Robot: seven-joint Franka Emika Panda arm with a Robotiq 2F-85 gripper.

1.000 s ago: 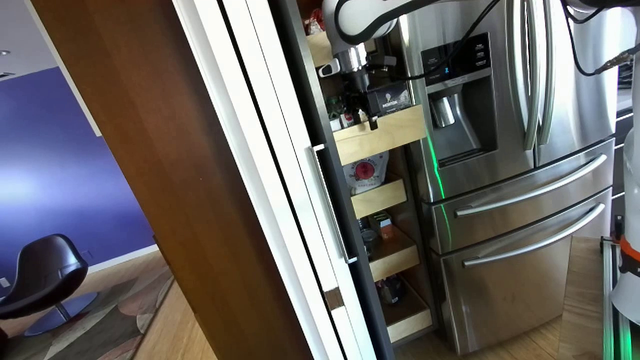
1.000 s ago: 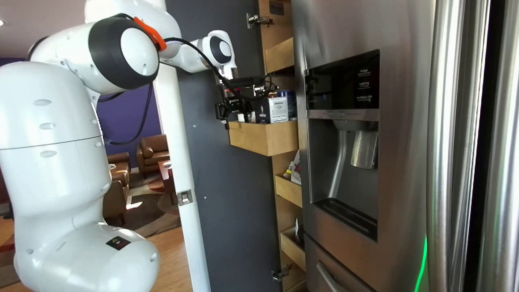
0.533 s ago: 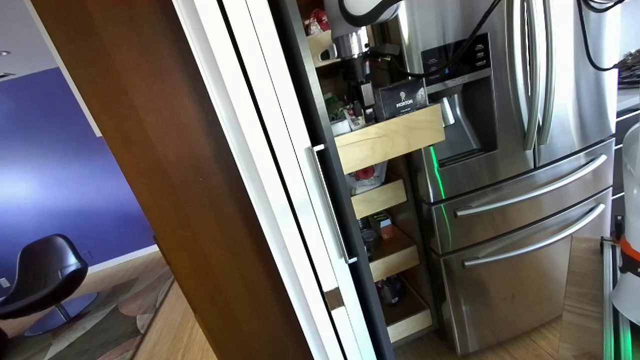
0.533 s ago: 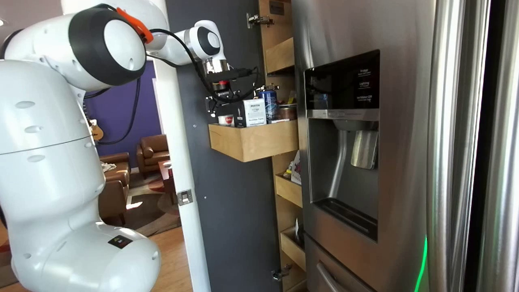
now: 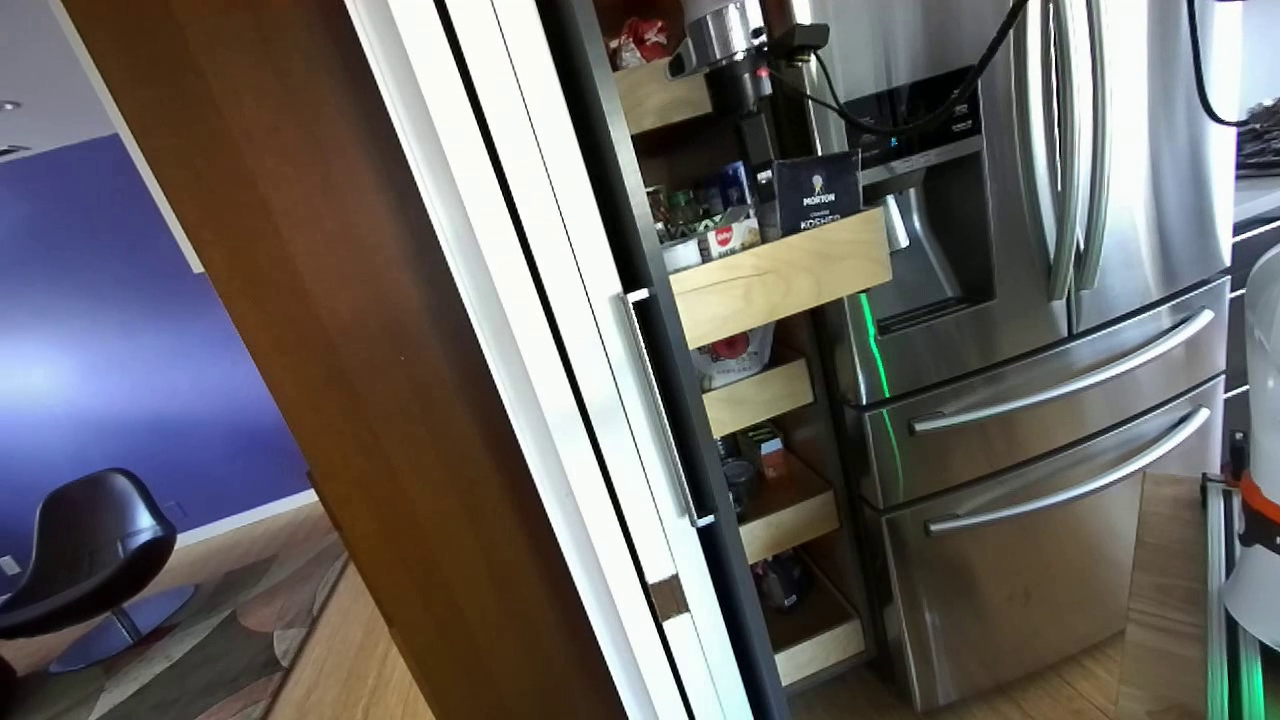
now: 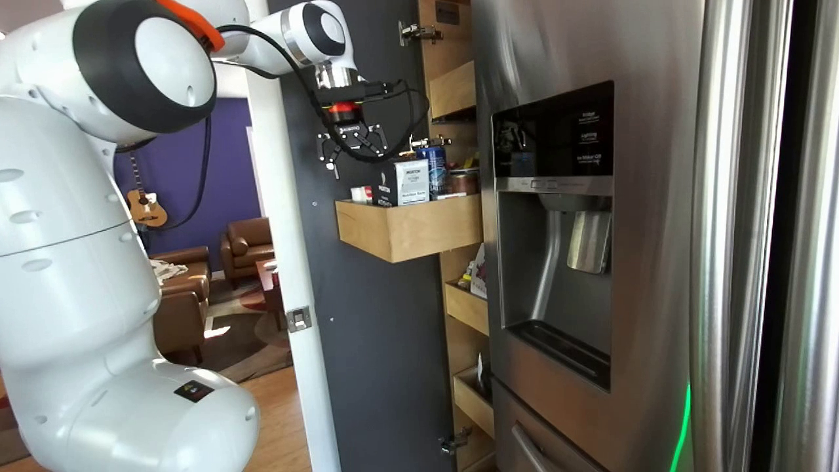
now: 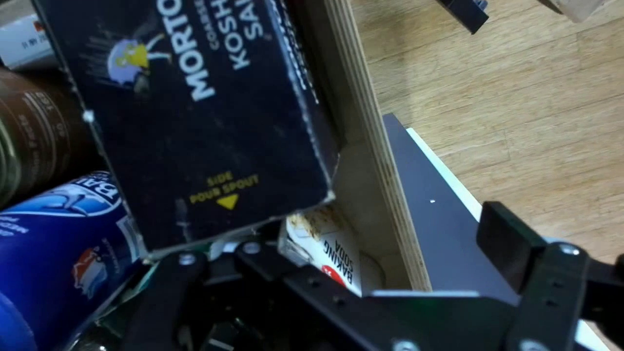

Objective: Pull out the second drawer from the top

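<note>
The second drawer from the top is a light wood pull-out. It stands well out of the tall cabinet, with its front panel showing in both exterior views (image 5: 780, 283) (image 6: 426, 229). In the wrist view its front panel's top edge (image 7: 375, 131) runs diagonally. My gripper (image 6: 359, 162) is open and empty, pointing down above the drawer's front part, apart from the panel. In the wrist view the jaws (image 7: 351, 263) are spread wide, one finger over the contents and one beyond the panel. In an exterior view the gripper (image 5: 757, 135) is partly hidden behind the salt box.
The drawer holds a dark Morton salt box (image 5: 818, 190), a baking soda box (image 7: 336, 253), a blue canister (image 7: 63, 243) and jars. The top drawer (image 6: 453, 90) is above. The grey cabinet door (image 6: 387, 341) stands open alongside. The steel fridge (image 6: 655, 262) adjoins the cabinet.
The drawer slid further out between one second and half a second ago, then stayed put. My gripper moved outward with it, then rose off the front panel.
</note>
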